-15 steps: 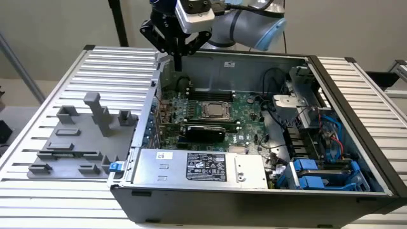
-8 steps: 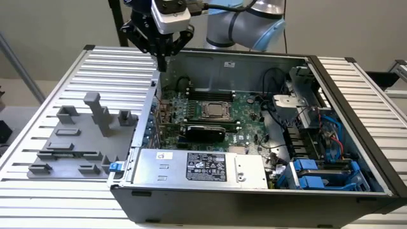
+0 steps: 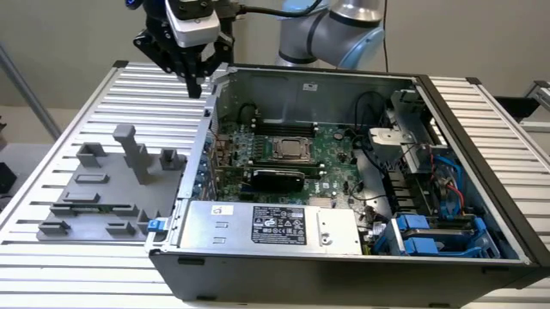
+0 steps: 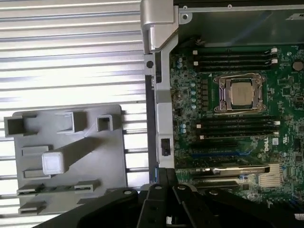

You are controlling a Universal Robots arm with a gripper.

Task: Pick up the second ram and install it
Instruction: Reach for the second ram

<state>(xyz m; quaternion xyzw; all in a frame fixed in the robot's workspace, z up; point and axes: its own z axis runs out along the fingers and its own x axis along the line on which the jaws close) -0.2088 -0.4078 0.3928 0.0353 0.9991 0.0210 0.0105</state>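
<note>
**A:** Your gripper hangs high, pointing straight down, jaws pinched narrow, nothing green between them.

**B:** And the ram?

**A:** Can't pick it out, either on the tray below or on the board. Careful: the case wall stands just beside the gripper. Drop crooked and you clip it. Go down pinched like that and you'd likely jab a stick, not straddle it.

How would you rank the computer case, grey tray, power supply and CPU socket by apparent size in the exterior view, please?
Computer case, clearly largest.
Grey tray.
Power supply, close to the tray; it lies nearer the camera, so unsure.
CPU socket, smallest.
</note>
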